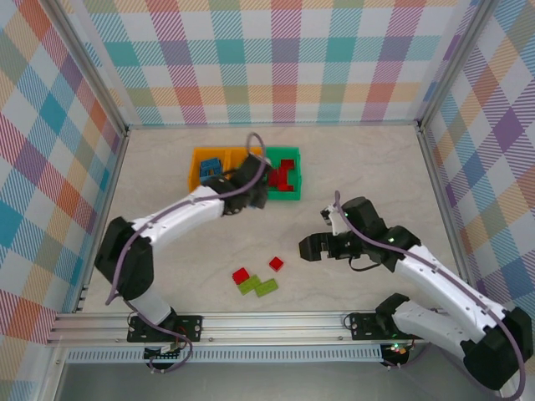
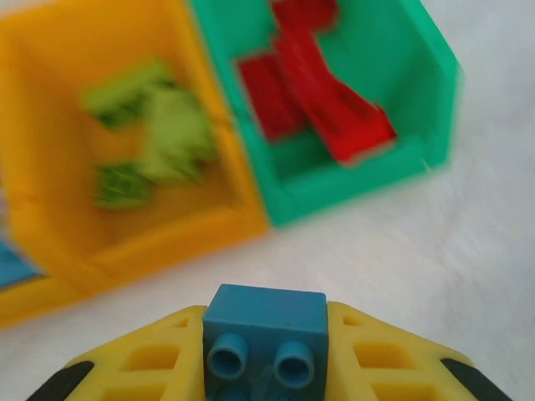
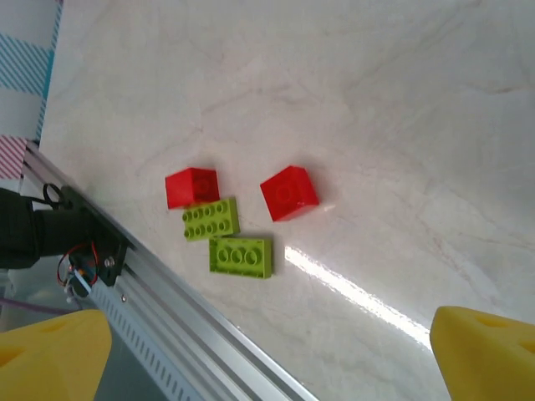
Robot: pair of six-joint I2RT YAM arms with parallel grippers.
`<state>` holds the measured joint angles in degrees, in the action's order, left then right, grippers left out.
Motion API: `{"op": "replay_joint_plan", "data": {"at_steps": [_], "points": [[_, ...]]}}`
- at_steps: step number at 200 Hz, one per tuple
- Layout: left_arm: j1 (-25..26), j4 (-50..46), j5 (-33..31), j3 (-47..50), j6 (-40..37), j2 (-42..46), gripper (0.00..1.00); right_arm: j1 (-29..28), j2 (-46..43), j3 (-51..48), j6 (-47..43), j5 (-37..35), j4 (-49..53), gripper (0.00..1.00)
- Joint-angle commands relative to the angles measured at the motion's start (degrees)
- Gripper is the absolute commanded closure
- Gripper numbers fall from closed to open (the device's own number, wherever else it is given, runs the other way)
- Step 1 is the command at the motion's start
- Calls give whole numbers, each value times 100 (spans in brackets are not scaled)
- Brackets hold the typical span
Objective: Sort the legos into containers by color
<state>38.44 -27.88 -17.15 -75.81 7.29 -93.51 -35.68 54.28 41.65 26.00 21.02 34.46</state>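
Left end effector (image 2: 266, 355) pinches a studded blue brick (image 2: 266, 322) (bottom cut off). Right end effector (image 3: 267, 351) gapes empty above the glossy surface (image 3: 376, 100).

Bench (image 3: 376, 100): smooth, marble-look, semi-gloss, glare streak. Near rail (image 3: 175, 322): ribbed bare metal. Red brick (image 3: 288, 193), lime brick (image 3: 241, 256), blue brick (image 2: 264, 322): glossy moulded plastic. Orange bin (image 2: 125, 251), green bin (image 2: 351, 192): smooth plastic. Fingers (image 2: 159, 359) of left gripper (image 2: 264, 351): matt yellow plastic with cut-out lattice.

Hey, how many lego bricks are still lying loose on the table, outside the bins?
4: two small red plastic bricks and two lime green plastic bricks, clustered near the front rail. Others may be hidden.
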Motion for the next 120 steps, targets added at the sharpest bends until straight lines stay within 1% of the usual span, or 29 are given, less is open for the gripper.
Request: {"op": "replay_joint_plan", "data": {"at_steps": [1,20,36,51,72,82,97,120], "points": [[-831,-95,-151,-382,54,174,79,-127,15,-28,27,321,-333,2],[-1500,-96,-67,-729,37,-52,79,-141,-77,-199,195,266,-623,2],[-1921,-141,-180,-1136,53,-528,79,-141,-135,-245,273,171,-655,2],[-2178,-185,-192,-1551,129,-1052,79,-141,-200,-232,317,123,-602,2],[-2377,-140,122,-2001,159,-1654,76,-150,-336,-210,351,69,-461,2],[-2426,-145,197,-2158,165,-1844,72,-149,-407,-179,362,-27,-336,2],[-2481,-241,302,-2346,193,-1990,62,-150,-477,-122,366,-168,-151,2],[-2499,-231,322,-2267,218,-1831,49,-158,-391,-75,488,-306,-35,3]]}}
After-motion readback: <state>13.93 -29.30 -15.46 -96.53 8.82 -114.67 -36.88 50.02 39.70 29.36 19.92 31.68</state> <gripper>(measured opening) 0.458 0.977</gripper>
